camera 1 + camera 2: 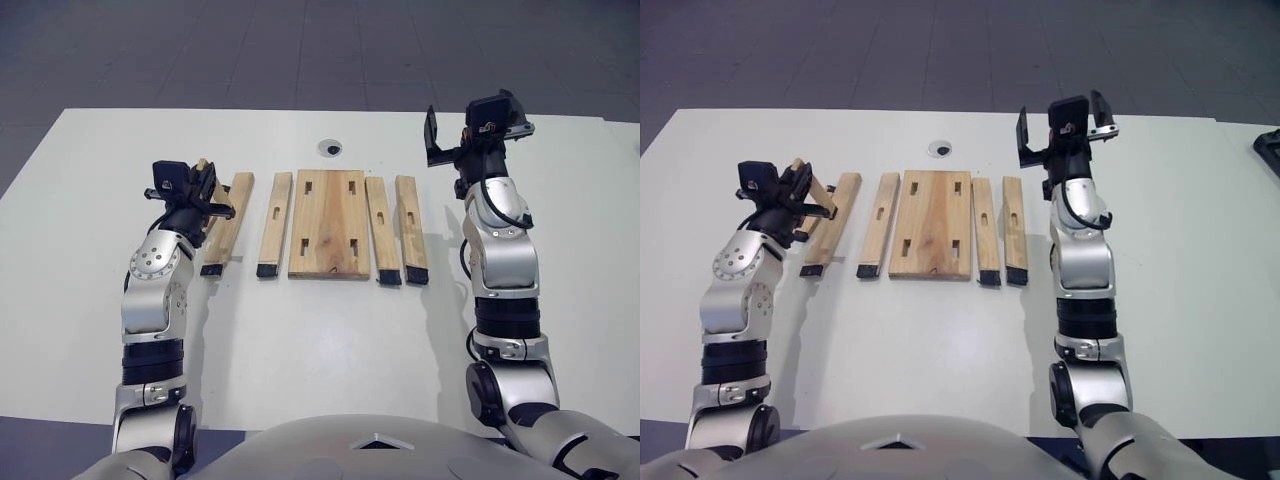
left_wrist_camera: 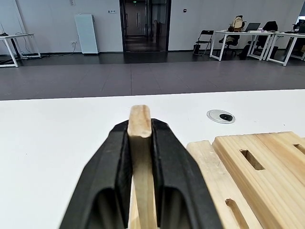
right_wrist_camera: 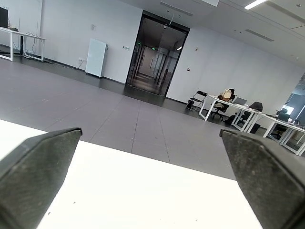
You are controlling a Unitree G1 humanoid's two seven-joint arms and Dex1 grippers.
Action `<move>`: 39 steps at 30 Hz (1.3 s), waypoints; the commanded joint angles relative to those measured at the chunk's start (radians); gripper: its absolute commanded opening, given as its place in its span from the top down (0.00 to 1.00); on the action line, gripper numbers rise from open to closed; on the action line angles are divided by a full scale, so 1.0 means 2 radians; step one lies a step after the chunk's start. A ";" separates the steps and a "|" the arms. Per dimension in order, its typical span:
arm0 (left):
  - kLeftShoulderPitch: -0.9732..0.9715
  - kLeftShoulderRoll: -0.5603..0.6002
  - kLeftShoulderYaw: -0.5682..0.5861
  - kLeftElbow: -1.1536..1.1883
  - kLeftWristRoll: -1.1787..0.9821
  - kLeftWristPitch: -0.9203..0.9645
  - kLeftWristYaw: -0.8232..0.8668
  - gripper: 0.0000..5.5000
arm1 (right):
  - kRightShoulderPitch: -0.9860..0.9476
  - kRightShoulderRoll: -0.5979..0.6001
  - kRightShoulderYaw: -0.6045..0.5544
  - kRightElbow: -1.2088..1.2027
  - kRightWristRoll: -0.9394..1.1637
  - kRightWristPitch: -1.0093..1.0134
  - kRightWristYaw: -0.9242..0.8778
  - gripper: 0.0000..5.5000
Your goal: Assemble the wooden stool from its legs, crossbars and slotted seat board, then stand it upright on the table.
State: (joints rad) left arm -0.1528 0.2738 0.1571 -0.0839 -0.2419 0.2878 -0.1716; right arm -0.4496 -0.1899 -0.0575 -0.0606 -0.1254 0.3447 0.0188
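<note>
The slotted seat board [image 1: 330, 222] lies flat at the table's middle. Two wooden legs [image 1: 274, 222] with black feet lie to its left and two more legs [image 1: 395, 228] to its right, all side by side. At the far left my left gripper [image 1: 205, 190] is shut on another wooden piece [image 2: 141, 138], held edge-up between the black fingers [image 2: 112, 157] next to the outer left leg [image 1: 228, 222]. My right gripper [image 1: 472, 125] hangs open and empty above the table's back right, beyond the right legs; its fingertips [image 3: 38, 157] stand wide apart.
A round cable grommet [image 1: 330, 147] sits in the white table [image 1: 320, 340] just behind the seat board. Bare tabletop stretches in front of the parts and to both sides. In the room behind stand desks and chairs [image 2: 248, 33].
</note>
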 commanded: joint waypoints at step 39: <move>-0.135 0.041 0.107 -0.035 -0.140 0.056 -0.039 0.02 | -0.037 0.006 -0.002 0.032 0.004 -0.026 -0.007 0.02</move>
State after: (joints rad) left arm -0.3075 0.3487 0.3542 -0.2374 -0.5181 0.4050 -0.2846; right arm -0.5081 -0.1873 -0.0634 0.0023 -0.1242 0.2932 0.0114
